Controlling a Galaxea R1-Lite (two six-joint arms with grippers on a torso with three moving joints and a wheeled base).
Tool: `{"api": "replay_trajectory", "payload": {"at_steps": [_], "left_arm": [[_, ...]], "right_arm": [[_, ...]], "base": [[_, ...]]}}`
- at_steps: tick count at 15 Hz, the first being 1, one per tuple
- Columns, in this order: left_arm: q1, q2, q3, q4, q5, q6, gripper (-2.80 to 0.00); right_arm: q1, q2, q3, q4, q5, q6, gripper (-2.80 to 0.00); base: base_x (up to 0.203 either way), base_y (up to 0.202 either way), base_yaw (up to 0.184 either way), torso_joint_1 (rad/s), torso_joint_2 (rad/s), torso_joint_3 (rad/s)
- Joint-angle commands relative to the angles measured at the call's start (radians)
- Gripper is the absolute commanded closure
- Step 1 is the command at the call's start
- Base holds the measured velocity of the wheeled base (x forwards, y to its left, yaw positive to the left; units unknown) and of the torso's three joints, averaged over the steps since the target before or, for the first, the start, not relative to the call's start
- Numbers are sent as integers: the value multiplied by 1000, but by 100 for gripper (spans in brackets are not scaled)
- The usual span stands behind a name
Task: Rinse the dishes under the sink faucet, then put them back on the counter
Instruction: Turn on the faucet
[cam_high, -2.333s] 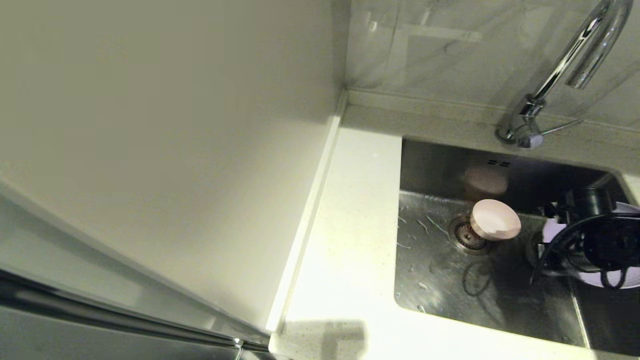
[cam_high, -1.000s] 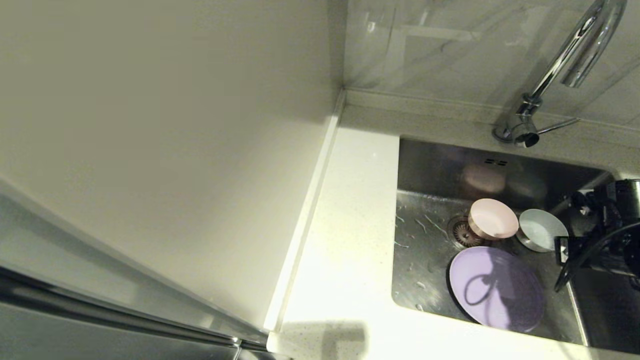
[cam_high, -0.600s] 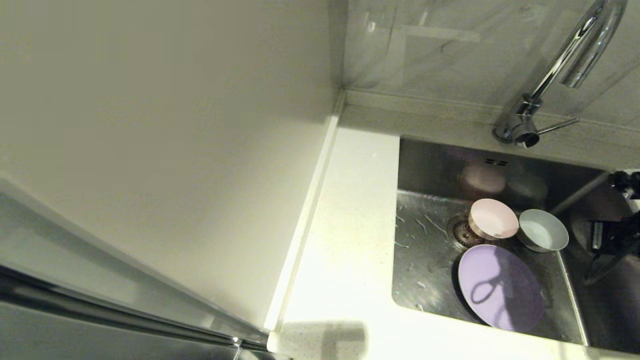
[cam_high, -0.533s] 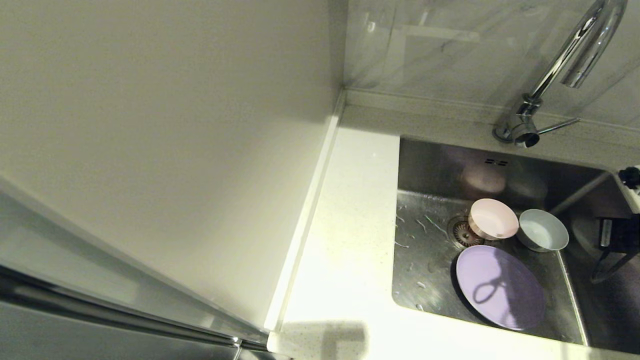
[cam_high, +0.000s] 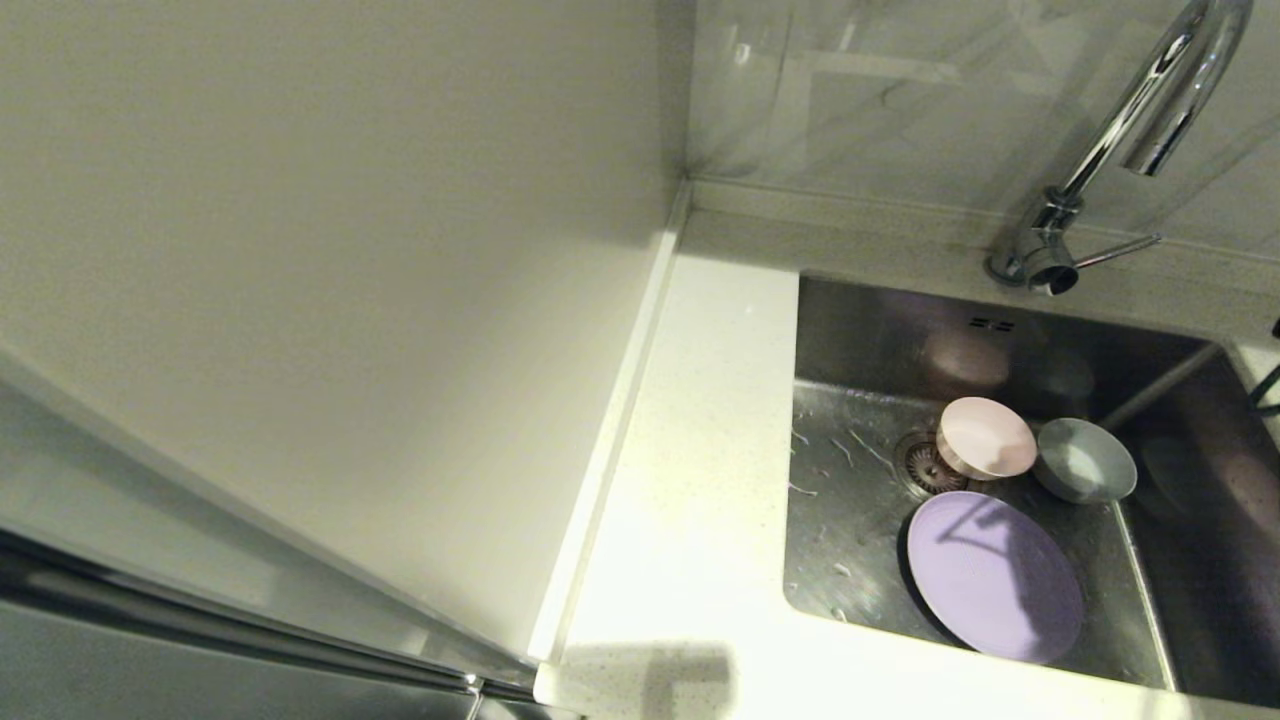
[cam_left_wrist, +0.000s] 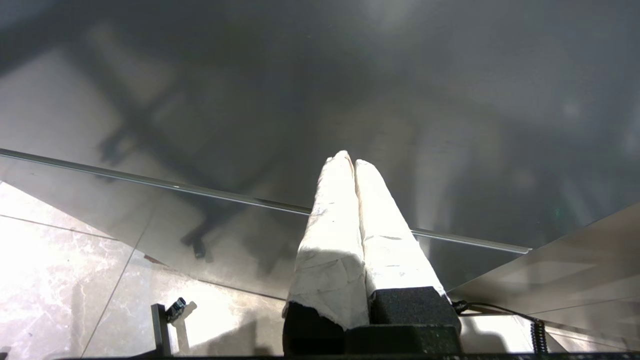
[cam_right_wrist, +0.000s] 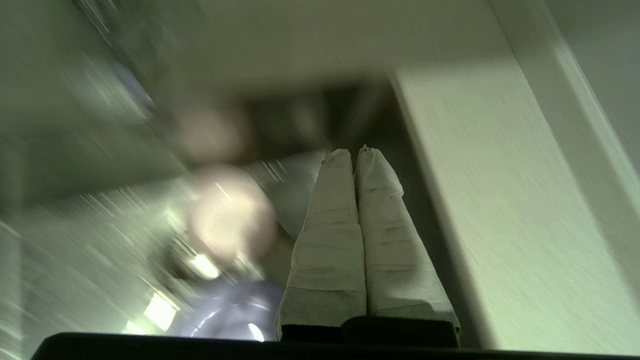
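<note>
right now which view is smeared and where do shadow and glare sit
Right wrist view: motion-smeared, the small pale pink bowl only a streaky blob beside the shut right gripper. Head view: a dark shadow crosses the flat lilac round plate; glare whitens the speckled white counter. Left wrist view: sharp, the left gripper shut.

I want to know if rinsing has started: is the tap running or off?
Off, as far as the pictures show: no stream falls from the faucet spout, and the pink bowl lies in the sink.
</note>
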Motion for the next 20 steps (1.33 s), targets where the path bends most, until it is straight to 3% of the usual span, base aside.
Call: {"api": "replay_trajectory", "payload": {"at_steps": [1,5,7,9,16,20], "left_arm": [[0,0,3,0,0,0,0],[0,0,2,0,0,-1,0],[0,0,3,0,0,1,0],[0,0,2,0,0,-1,0],[0,0,3,0,0,-1,0],[0,0,3,0,0,0,0]], "right_arm": [[31,67,-111,-2,-2,51,0],[49,195,-262,0,-2,149,0],[50,228,-277,21,4,219,0],[49,240,-279,49,59,257,0],[49,248,-351,67,121,269,0],[47,255,-427,157,192,278,0]], "base": [[0,0,0,0,0,0],[0,0,0,0,0,0],[0,0,0,0,0,0],[0,0,0,0,0,0],[0,0,0,0,0,0],[0,0,0,0,0,0]]}}
